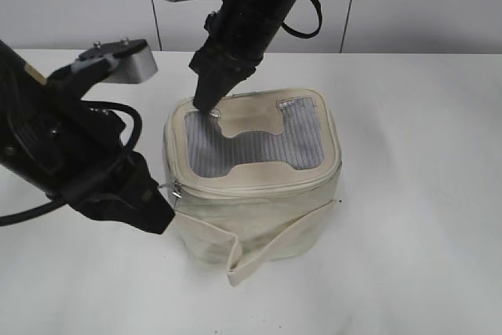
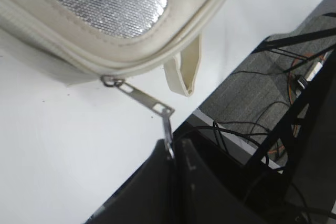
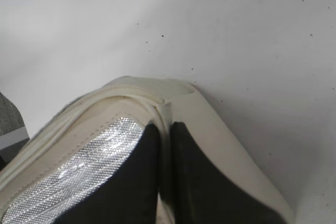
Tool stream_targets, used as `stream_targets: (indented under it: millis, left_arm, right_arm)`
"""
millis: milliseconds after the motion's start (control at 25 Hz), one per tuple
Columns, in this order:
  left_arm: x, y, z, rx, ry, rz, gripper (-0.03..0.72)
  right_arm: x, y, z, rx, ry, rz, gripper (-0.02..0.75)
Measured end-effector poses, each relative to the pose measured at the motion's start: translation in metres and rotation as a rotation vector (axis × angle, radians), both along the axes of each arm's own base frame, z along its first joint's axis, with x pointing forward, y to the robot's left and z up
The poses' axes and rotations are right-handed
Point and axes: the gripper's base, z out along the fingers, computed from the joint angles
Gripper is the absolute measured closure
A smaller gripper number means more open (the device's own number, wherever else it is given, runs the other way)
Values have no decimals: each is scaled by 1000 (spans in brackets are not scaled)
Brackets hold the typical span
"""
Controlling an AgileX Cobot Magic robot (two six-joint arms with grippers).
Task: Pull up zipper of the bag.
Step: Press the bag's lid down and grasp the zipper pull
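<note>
The cream bag (image 1: 259, 217) stands mid-table, with a grey mesh top and a cream H patch. Its zipper track runs round the lid edge, with a silver slider (image 1: 176, 191) at the front left corner. My left gripper (image 1: 162, 211) is low beside that corner. In the left wrist view it (image 2: 170, 153) is shut on a silver ring, which links through the pull tab to the slider (image 2: 111, 81). My right gripper (image 1: 206, 103) bears down on the lid's back left corner. In the right wrist view its fingers (image 3: 164, 129) pinch a cream ridge of the bag (image 3: 220, 129).
The bag's loose cream strap (image 1: 263, 260) hangs out at the front and also shows in the left wrist view (image 2: 184, 72). The white table (image 1: 416, 194) carries only the bag. In the left wrist view its edge (image 2: 226, 129) is close, with cables on the floor beyond.
</note>
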Motion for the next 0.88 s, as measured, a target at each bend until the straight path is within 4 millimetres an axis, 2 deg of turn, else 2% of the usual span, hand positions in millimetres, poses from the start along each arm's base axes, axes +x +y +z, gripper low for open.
stream_targets:
  millis: [280,600,880]
  left_arm:
    - [11,20,8,-15,-28,111,691]
    - [15,26,6,25,19,249,691]
    - [10,28,6,47,85,294,691]
  right_arm:
    - [6,1,1,31,-25,-56,699]
    - [9,2,2,49,-46,-89,699]
    - [8,3,2,60,-34,-93,699]
